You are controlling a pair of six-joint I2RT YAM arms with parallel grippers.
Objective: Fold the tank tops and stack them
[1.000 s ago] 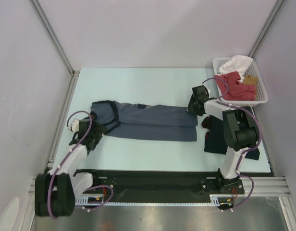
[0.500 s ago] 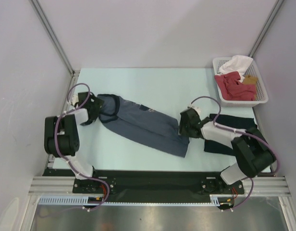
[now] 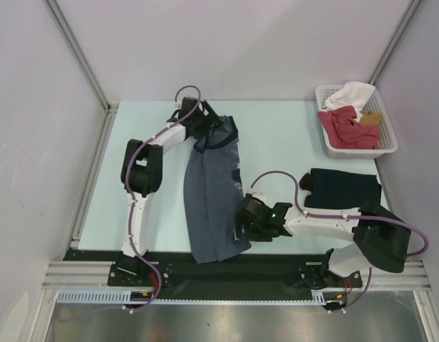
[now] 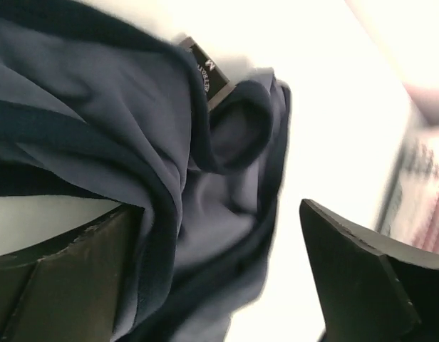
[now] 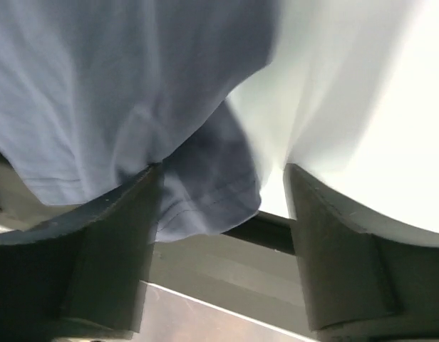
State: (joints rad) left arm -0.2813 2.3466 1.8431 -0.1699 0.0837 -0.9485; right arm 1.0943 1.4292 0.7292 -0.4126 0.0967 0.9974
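My slate-blue tank top (image 3: 209, 192) lies limp lengthwise on the worktop (image 3: 291, 135), the left gripper (image 3: 211, 127) at its neckline and the right gripper (image 3: 241, 222) at its hem both spread open around loose cloth, so I'd pinch the trimmed edges, as it looks light and slippery.

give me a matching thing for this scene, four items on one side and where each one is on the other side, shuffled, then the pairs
1. slate-blue tank top
2. dark navy tank top
3. red garment
4. left gripper

A. inside the white basket
B. folded, on the right side of the table
C. open, at the far end of the blue top
D. stretched from far to near, mid-table

Pairs: 1-D, 2-B, 3-A, 4-C
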